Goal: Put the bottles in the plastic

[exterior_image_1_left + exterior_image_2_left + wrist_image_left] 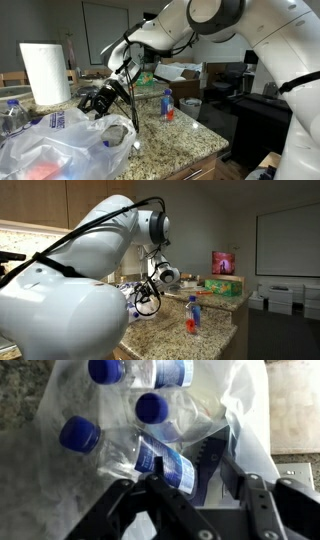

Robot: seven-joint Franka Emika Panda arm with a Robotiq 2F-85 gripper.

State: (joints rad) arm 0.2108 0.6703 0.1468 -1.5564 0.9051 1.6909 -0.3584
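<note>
The wrist view looks down into the plastic [245, 420], a whitish translucent bag that holds several clear bottles with blue caps [152, 407]. One bottle with a blue label [160, 460] lies against the left finger of my gripper [195, 470]. A gap shows between that bottle and the right finger, so the gripper is open. In an exterior view the gripper [100, 100] hangs over the mouth of the bag [70, 140]. Another bottle with a red-orange patch on its label stands upright on the counter in both exterior views [167, 103] [193, 315], apart from the gripper [145, 298].
A tall white paper towel roll [45, 72] stands behind the bag. More bottles [12, 112] sit at the far left. The speckled granite counter [180, 135] ends at an edge close behind the standing bottle. Boxes and clutter lie at the back [222, 283].
</note>
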